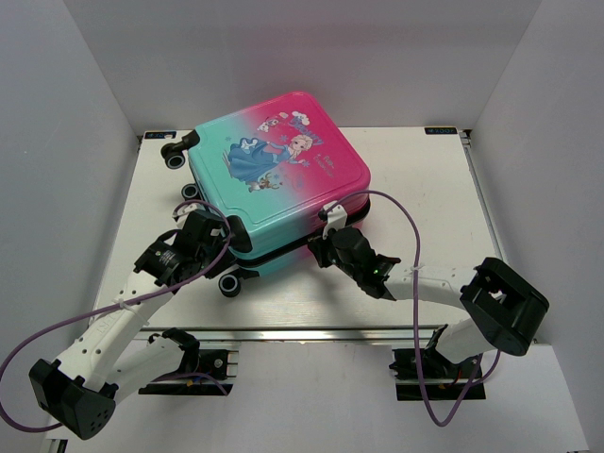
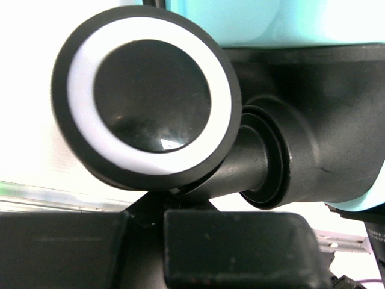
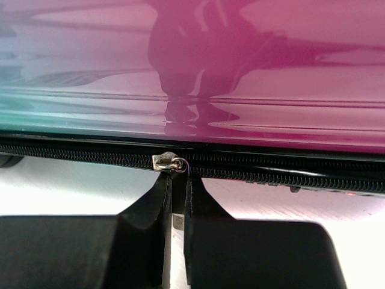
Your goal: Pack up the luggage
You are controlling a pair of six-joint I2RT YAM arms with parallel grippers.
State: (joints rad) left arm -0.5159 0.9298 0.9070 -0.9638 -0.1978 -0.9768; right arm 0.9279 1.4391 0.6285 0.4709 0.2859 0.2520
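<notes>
The luggage point(image 1: 283, 170) lies flat and closed on the white table, its pink-to-teal shell with the princess print facing up. My left gripper point(image 1: 209, 233) is at its near-left corner. In the left wrist view the fingertips point(image 2: 163, 208) are together just under a black-and-white wheel point(image 2: 150, 96) and its black bracket, below the teal shell point(image 2: 289, 21). My right gripper point(image 1: 327, 241) is at the near edge. In the right wrist view point(image 3: 178, 189) it is shut on the metal pull tab point(image 3: 178, 220) of the silver zipper slider point(image 3: 164, 161) on the black zipper under the pink shell point(image 3: 252, 72).
Other wheels show at the far left corner point(image 1: 175, 156) and the near corner point(image 1: 229, 283). White walls enclose the table point(image 1: 425, 189) on three sides. A metal rail point(image 1: 311, 332) runs along the near edge. Purple cables loop from both arms.
</notes>
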